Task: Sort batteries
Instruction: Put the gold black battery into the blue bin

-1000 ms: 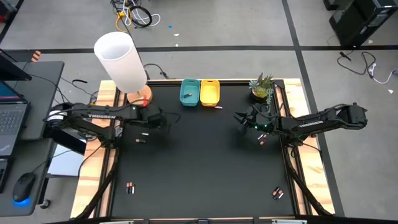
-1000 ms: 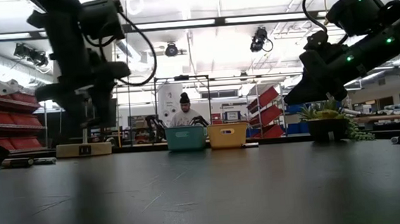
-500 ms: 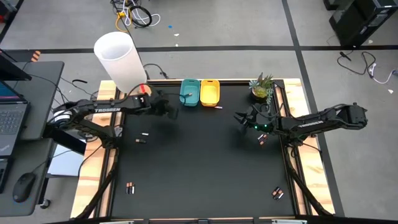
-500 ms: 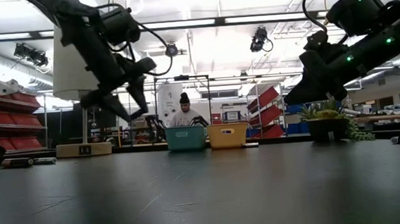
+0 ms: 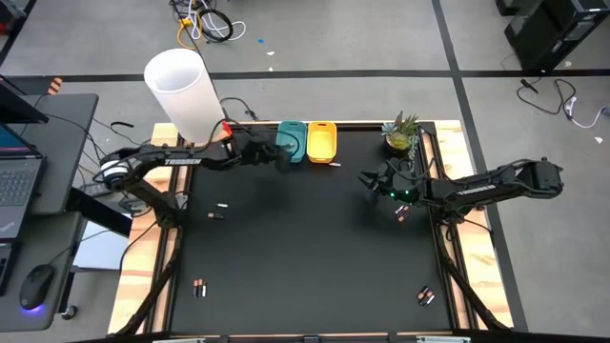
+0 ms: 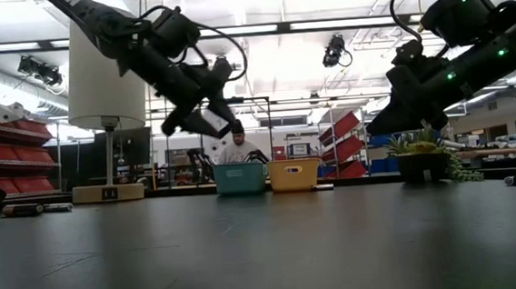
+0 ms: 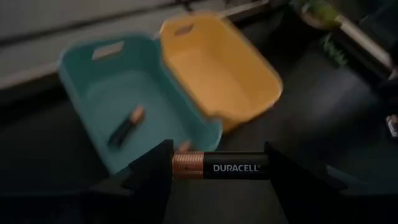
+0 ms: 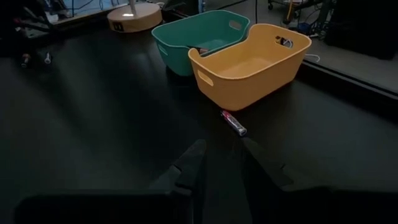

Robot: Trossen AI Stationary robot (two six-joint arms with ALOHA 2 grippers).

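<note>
My left gripper (image 5: 276, 154) hangs just left of the teal bin (image 5: 291, 141), shut on a black battery with a copper end (image 7: 217, 167). One battery (image 7: 126, 126) lies on the teal bin's floor. The yellow bin (image 5: 321, 141) stands against the teal bin's right side, and a small battery (image 8: 234, 122) lies on the table by its near side. Loose batteries lie at the left (image 5: 217, 211), near left (image 5: 199, 287), right (image 5: 401, 213) and near right (image 5: 425, 296). My right gripper (image 5: 367, 179) waits open at the right, above the table, holding nothing. My left gripper pinches the battery by its two ends, the copper end (image 7: 184, 166) against one finger and the black end against the other. The battery lies across the gap between the fingers. The fingers slant down toward the teal bin, from the table's left. The battery is level and lifted clear.
A lamp with a white shade (image 5: 184, 92) stands at the far left corner, and a potted plant (image 5: 401, 133) at the far right corner. The table's middle (image 5: 305, 248) is bare black surface. A person (image 6: 238, 146) sits beyond the far edge.
My left gripper has swung from over the table's left part toward the far edge and to the right, up to the teal bin. It has tipped from pointing down to slanting forward and rolled, its hold on the battery unchanged.
</note>
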